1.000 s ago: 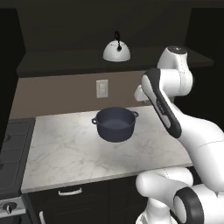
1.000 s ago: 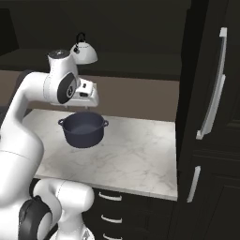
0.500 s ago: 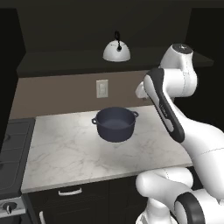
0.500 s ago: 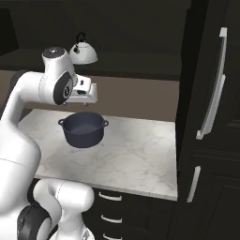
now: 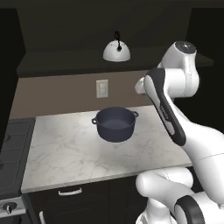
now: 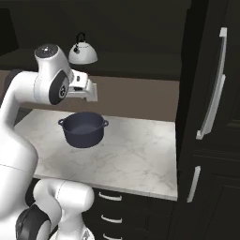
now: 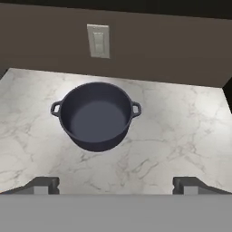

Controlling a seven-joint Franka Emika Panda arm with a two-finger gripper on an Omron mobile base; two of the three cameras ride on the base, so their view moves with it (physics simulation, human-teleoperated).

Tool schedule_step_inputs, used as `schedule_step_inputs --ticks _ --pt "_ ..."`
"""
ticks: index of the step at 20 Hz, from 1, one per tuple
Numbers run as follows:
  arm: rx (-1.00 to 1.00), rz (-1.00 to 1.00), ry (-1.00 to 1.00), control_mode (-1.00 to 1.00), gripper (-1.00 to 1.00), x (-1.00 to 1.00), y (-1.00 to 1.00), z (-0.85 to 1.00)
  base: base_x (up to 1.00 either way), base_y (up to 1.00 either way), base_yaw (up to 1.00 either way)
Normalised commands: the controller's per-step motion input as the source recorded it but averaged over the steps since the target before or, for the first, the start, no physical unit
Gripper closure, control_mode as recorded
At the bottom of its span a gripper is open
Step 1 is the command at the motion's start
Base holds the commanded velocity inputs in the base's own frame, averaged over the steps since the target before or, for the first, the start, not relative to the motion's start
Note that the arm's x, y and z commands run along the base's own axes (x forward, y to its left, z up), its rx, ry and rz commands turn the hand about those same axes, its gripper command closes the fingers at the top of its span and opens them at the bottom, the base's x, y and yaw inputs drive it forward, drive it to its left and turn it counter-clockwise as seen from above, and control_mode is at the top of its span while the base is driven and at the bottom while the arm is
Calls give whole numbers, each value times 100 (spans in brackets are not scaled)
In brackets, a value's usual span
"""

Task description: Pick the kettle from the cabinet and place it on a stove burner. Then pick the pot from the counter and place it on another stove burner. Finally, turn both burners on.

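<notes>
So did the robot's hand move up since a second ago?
Yes. In the right base view the gripper has risen a little: it now sits nearer the kettle on its shelf and farther above the pot.

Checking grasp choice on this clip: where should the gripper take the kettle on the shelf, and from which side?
Probably the black arched handle of the kettle, reached from the front: it stands upright above the domed body, which looks too wide and smooth. The gripper is open.

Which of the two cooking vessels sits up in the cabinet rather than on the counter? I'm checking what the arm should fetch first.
The kettle: small, white-silver, domed, with a black arched handle, on the dark cabinet shelf. The wide blue-grey pot stands below on the marbled counter.
</notes>
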Motion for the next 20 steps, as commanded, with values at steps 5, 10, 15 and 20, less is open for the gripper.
schedule_step_inputs --ticks 5,10,15,20 --pt "0 0 -7 -100 -100 0 14 26 0 0 0" --pt "0 0 -10 -100 -100 1 13 27 0 0 0" --pt "0 0 -11 -100 -100 1 14 26 0 0 0" --pt "0 0 -12 -100 -100 5 17 27 0 0 0"
